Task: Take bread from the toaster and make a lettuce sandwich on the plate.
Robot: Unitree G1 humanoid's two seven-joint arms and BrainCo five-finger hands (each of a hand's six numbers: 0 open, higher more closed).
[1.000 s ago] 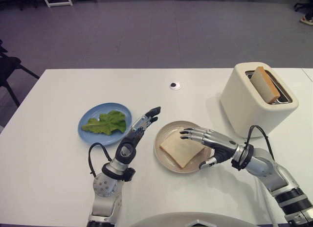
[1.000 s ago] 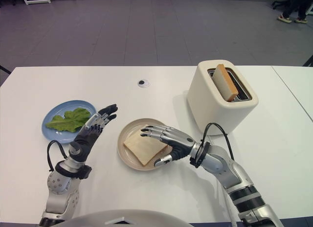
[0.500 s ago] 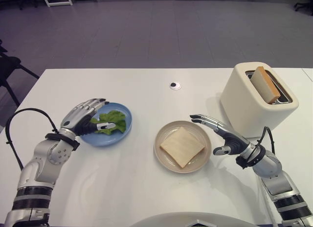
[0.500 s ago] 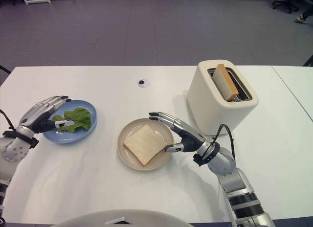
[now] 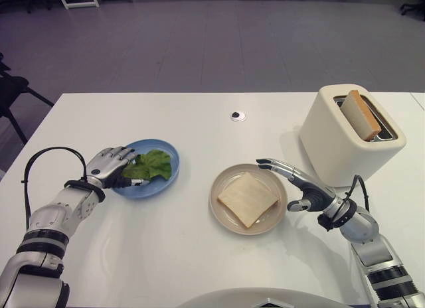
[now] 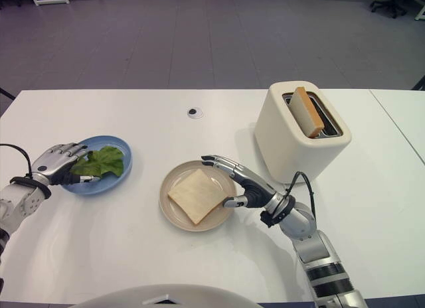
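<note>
Two plates sit on the one counter (image 5: 199, 255): one blue plate (image 5: 174, 163) and one beige plate (image 5: 265, 223). There are two slices of bread: one slice (image 5: 247, 199) lying flat on the beige plate, and one slice (image 5: 360, 114) standing in the slot of the single toaster (image 5: 332, 145). One lettuce leaf (image 5: 151, 165) lies on the blue plate. One small round disc (image 5: 237, 115) is set in the counter top. Two robot hands are over the counter, one left hand (image 5: 109, 165) and one right hand (image 5: 302, 188).
</note>
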